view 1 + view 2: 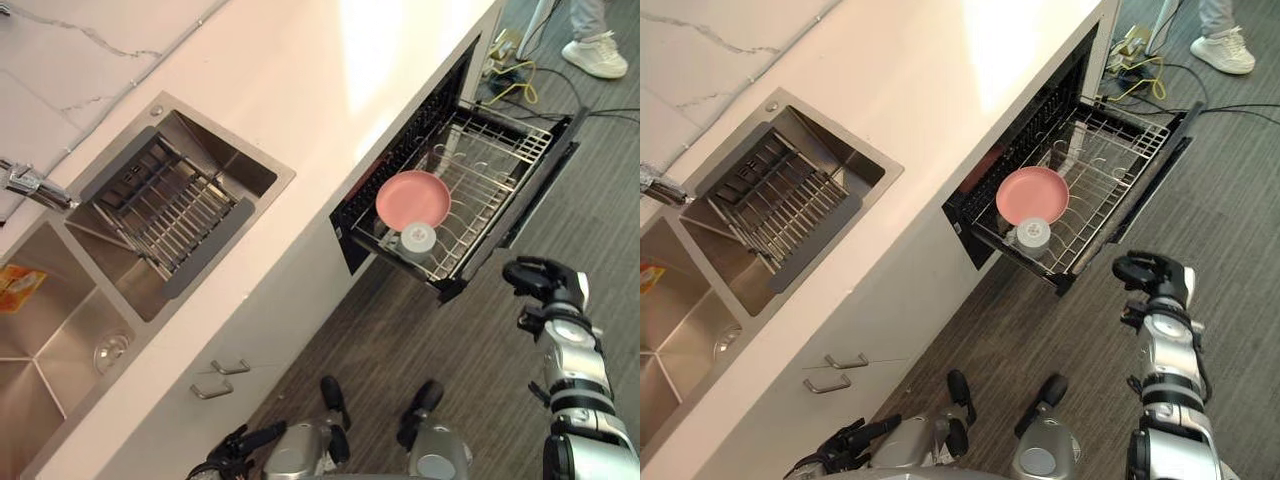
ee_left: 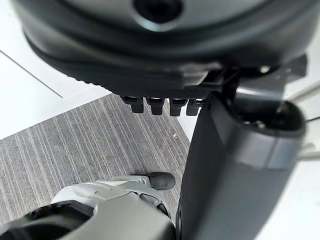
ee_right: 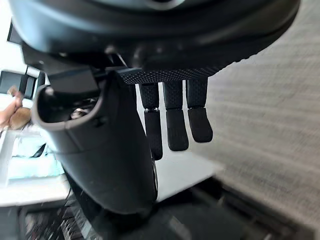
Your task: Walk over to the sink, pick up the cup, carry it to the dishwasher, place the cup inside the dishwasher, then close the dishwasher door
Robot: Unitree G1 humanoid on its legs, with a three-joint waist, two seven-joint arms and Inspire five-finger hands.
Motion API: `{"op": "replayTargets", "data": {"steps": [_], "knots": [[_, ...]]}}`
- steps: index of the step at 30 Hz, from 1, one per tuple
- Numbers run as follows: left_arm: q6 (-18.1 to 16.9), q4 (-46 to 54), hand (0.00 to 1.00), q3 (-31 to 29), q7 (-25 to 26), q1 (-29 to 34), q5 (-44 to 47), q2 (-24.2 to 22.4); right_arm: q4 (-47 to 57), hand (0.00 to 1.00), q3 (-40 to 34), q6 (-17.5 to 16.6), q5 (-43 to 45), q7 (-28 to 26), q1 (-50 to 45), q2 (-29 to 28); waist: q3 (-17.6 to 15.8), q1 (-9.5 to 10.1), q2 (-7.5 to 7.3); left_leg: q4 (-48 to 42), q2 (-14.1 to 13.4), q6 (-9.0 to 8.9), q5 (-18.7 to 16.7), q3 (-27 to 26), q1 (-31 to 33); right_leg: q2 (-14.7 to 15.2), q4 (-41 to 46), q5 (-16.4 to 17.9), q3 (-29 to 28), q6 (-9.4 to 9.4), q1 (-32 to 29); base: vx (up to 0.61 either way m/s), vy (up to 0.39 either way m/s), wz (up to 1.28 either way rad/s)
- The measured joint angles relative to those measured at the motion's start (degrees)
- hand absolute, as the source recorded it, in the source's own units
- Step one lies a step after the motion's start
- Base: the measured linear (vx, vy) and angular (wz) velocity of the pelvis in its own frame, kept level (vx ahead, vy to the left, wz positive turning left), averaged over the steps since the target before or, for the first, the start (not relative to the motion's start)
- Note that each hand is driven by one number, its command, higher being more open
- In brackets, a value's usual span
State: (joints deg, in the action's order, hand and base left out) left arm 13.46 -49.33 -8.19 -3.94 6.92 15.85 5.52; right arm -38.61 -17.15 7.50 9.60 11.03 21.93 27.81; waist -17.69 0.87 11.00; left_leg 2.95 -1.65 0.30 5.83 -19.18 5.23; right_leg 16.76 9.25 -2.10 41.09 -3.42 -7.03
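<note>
Eye views: cup (image 1: 418,240) in dishwasher rack (image 1: 492,168) by pink plate (image 1: 413,198), wrist view: right robot hand (image 3: 170,75) with fingers curled, empty

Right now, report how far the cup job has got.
Done: the cup sits in the dishwasher rack beside a pink plate. In hand: nothing; the right hand is nearly closed, near the door; the left hand hangs low. Left: the door stands open, so closing it remains.
</note>
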Motion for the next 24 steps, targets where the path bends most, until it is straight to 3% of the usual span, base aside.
{"op": "replayTargets", "data": {"steps": [6, 12, 14, 21, 22, 24], "knots": [[0.1, 0.0, 1.00, 0.8, 1.3, -0.3, 0.1, -1.7, -2.1, 0.00, 0.9, -0.2, -0.5, 1.6, 1.4, 1.7, -0.6, 0.44, 1.16, 0.6, 2.8, 0.42, 0.7, 3.7, -1.1, 5.8, 8.6, 4.2, 2.7, -1.19, 0.5, -0.01, 0.061, 0.38], [0.6, -0.4, 1.00, 0.8, 2.2, -0.1, 1.1, -3.6, -6.5, 0.00, 1.8, -0.2, -2.2, 2.9, 6.5, 4.1, -0.9, 0.82, 3.56, 2.1, 5.5, 0.07, 1.7, 7.9, -2.6, 12.1, 16.6, 8.9, 8.2, -2.03, 3.6, -0.03, 0.011, 0.56], [0.4, -0.5, 1.00, 0.8, 2.2, 0.7, 1.1, -4.0, -7.8, 0.00, 2.0, -0.1, -2.7, 2.8, 8.1, 4.7, -0.4, 1.67, 4.60, 2.0, 6.5, 0.68, 2.4, 9.3, -3.2, 14.4, 19.7, 10.7, 10.0, -2.59, 4.8, 0.05, -0.045, 0.46], [-0.2, -0.8, 1.00, 0.9, 0.8, 2.9, 0.9, -5.0, -10.7, 0.00, 4.9, 0.8, 2.2, -1.5, 12.4, 4.5, 1.5, 4.06, 7.02, 1.9, 7.4, 1.05, 3.3, 13.0, -5.0, 16.4, 23.1, 13.6, 14.4, -3.31, 9.4, 0.08, -0.071, 0.31], [-0.2, -0.9, 1.00, 0.9, 0.1, 3.0, 0.7, -5.0, -10.8, 1.00, 4.9, 0.8, 4.0, -2.0, 12.6, 4.1, 1.7, 4.44, 7.21, 1.9, 7.4, 0.95, 3.4, 13.3, -5.0, 16.5, 23.2, 13.8, 14.8, -3.33, 9.7, 0.08, -0.085, 0.23], [-1.4, -0.9, 1.00, 0.9, -1.2, 3.6, -0.3, -5.0, -11.0, 1.00, 4.8, 0.8, 9.4, -3.6, 12.7, 3.3, 1.9, 4.83, 7.39, 1.9, 7.4, 0.68, 3.6, 14.0, -5.1, 16.6, 23.5, 14.1, 15.7, -3.35, 10.3, 0.06, -0.074, 0.17]]}}
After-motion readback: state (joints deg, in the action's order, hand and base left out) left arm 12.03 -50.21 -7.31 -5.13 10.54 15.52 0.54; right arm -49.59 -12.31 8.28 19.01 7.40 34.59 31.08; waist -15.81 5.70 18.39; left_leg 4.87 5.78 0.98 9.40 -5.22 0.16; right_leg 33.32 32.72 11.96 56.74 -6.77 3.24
